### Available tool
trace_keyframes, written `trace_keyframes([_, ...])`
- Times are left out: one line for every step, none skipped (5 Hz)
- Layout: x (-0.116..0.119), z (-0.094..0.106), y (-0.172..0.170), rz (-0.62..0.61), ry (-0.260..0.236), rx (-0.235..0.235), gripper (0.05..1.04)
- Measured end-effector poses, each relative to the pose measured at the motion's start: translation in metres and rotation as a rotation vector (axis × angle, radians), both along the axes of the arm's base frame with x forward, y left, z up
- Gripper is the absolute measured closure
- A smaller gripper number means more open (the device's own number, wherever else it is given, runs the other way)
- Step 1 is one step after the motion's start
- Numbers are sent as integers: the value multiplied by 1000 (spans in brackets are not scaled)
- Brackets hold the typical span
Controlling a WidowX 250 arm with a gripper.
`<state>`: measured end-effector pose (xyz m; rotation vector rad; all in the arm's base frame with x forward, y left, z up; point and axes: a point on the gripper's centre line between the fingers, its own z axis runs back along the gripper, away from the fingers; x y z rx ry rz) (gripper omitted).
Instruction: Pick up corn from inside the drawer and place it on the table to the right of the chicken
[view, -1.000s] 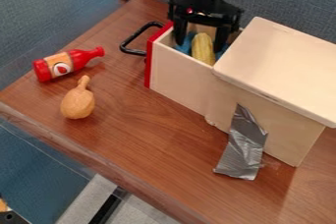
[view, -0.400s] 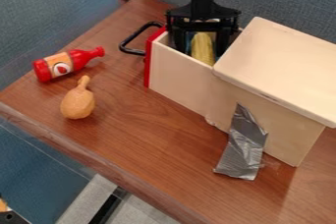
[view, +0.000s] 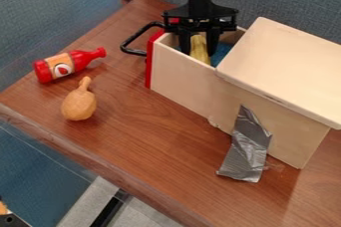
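The black gripper (view: pixel 198 48) hangs down into the open drawer (view: pixel 180 75) of the wooden box, near the top of the camera view. Its two fingers are pressed against both sides of the yellow corn (view: pixel 200 55), which lies inside the drawer over something blue. The fingertips are hidden by the corn and the drawer wall. At the left of the table (view: pixel 140 126), the brown chicken drumstick (view: pixel 79 104) lies by itself.
A red bottle (view: pixel 81 59) lies behind the chicken. The drawer's black handle (view: pixel 136 39) sticks out to the left. The box's pale lid (view: pixel 286 71) stands right of the drawer, with grey tape (view: pixel 246 151) down its side.
The gripper has lowered into the drawer and shifted slightly left. Its fingers have come together around the corn, which has moved a little to the left.
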<state>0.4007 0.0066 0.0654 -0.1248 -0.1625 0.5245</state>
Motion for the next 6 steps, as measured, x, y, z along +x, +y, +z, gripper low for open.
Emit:
trace_keyframes([0, 1, -1, -47, 0, -2, 592])
trace_keyframes([-4, 11, -4, -107, -4, -10, 592])
trace_keyframes([-3, 39, -10, -142, -77, -30, 592])
trace_keyframes([-8, 60, -11, -190, -106, -26, 592])
trace_keyframes([-14, 68, -7, -249, -69, 19, 592])
trace_keyframes([-23, 71, -8, -291, -11, 66, 592])
